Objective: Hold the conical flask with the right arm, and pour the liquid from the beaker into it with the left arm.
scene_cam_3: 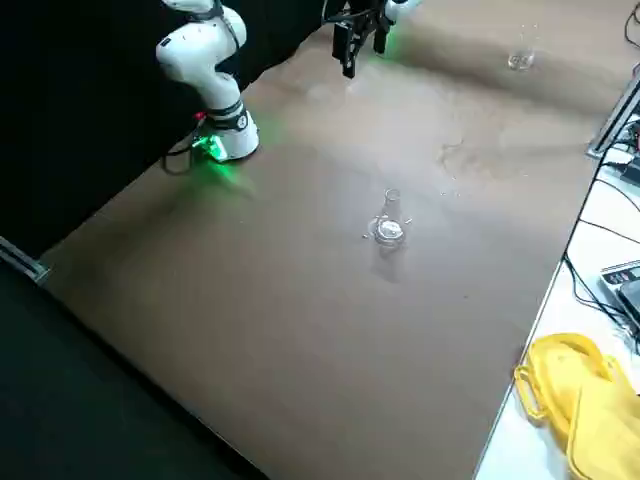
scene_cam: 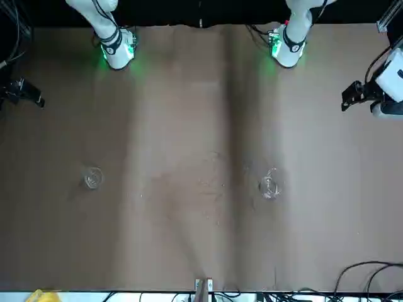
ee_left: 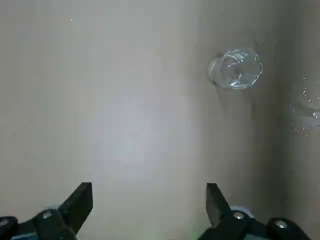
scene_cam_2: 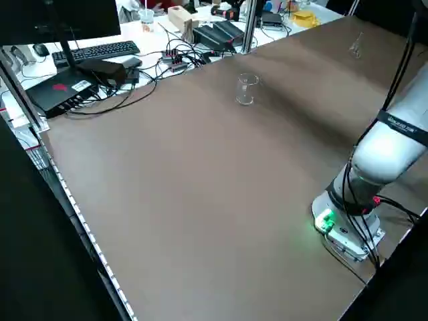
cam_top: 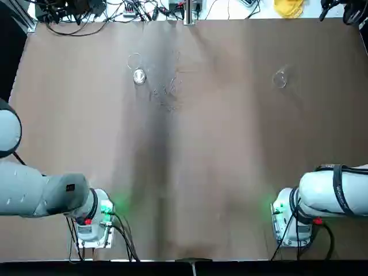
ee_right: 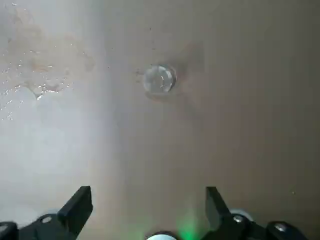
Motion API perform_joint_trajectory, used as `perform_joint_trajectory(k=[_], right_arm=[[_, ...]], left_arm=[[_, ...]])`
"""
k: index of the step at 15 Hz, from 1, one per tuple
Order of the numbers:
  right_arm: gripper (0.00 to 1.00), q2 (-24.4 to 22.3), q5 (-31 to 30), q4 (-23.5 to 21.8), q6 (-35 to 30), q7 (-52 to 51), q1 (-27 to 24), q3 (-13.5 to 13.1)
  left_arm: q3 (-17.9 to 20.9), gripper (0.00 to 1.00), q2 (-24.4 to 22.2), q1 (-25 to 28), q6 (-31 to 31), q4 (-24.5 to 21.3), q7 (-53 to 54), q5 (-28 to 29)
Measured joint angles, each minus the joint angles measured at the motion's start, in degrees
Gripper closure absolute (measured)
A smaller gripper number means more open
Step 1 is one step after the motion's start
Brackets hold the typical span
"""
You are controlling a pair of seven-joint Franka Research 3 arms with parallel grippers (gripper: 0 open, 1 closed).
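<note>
The beaker [cam_top: 138, 75], a clear straight-sided glass with a bright whitish bottom, stands upright on the far left part of the brown table [cam_top: 190, 172]. It also shows as the beaker [scene_cam_2: 246, 89] [ee_left: 236, 68] in the left side and left wrist views. The conical flask [cam_top: 280, 79] [scene_cam_3: 389, 222] [ee_right: 159, 78], narrow-necked and clear, stands upright on the far right part. My left gripper [ee_left: 148, 200] hangs open high over the table's left side, well short of the beaker. My right gripper [ee_right: 147, 200] hangs open on the right side, well short of the flask. Neither holds anything.
Small wet spots [cam_top: 165, 93] mark the table between the two glasses, nearer the beaker. Cables [cam_top: 115, 11] and a yellow object [scene_cam_3: 580, 400] lie beyond the far edge. A keyboard [scene_cam_2: 93, 51] and boxes sit off the table's far edge. The arm bases [cam_top: 95, 221] stand at the near edge.
</note>
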Motion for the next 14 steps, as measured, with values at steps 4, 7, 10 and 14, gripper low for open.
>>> perform_joint_trajectory(k=[4, 7, 10, 14], right_arm=[[0.00, 0.0, 0.0, 0.0, 0.0, 0.0, 0.0, 0.0], [0.00, 0.0, 0.0, 0.0, 0.0, 0.0, 0.0, 0.0], [0.00, 0.0, 0.0, 0.0, 0.0, 0.0, -0.1, 0.0], [0.00, 0.0, 0.0, 0.0, 0.0, 0.0, -0.1, 0.0]], left_arm=[[-0.4, 0.00, 0.1, -0.4, -0.1, 0.1, 0.1, 0.0], [-0.3, 0.00, 1.2, -0.3, 0.0, 1.5, -0.2, 0.0], [0.1, 0.00, 3.5, 0.2, 0.0, 2.0, 6.1, 0.0], [0.2, 0.00, 8.9, 4.8, 1.2, 2.8, 25.2, -1.8]])
